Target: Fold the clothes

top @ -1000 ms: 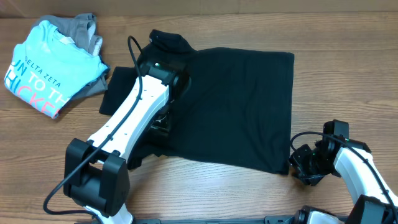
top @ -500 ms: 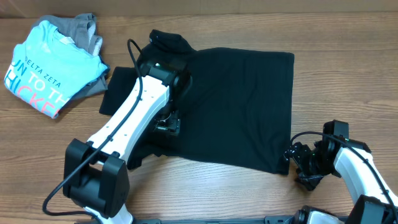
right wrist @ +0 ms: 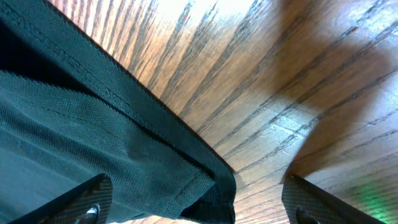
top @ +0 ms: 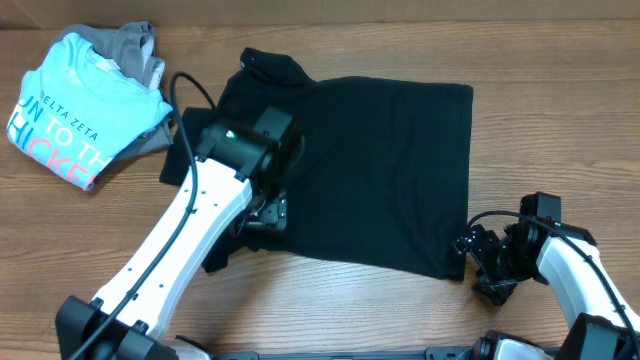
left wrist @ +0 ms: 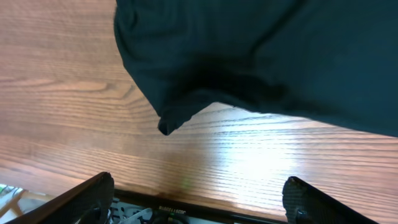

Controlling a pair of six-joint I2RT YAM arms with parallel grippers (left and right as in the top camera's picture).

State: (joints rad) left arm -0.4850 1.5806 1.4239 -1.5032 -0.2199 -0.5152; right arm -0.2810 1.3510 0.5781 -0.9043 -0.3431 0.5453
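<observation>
The clothes, a black T-shirt (top: pixel 380 170), lie spread over the middle of the table, with a bunched part at the back left (top: pixel 270 65). My left gripper (top: pixel 266 212) hangs over the shirt's front left part. In the left wrist view it (left wrist: pixel 199 202) is open, with only bare wood between its fingers and the black fabric (left wrist: pixel 280 56) beyond them. My right gripper (top: pixel 475 258) is at the shirt's front right corner. In the right wrist view it (right wrist: pixel 199 205) is open, and the hemmed corner (right wrist: pixel 205 180) lies loose between its fingers.
A light blue T-shirt with lettering (top: pixel 75 105) lies on a grey garment (top: pixel 135 45) at the back left of the wooden table (top: pixel 560 120). The table's front edge (left wrist: pixel 186 208) shows at the bottom of the left wrist view.
Both grippers have opened and let go of the shirt. My left arm has swung its wrist a little left and toward the front; the right arm has barely moved.
</observation>
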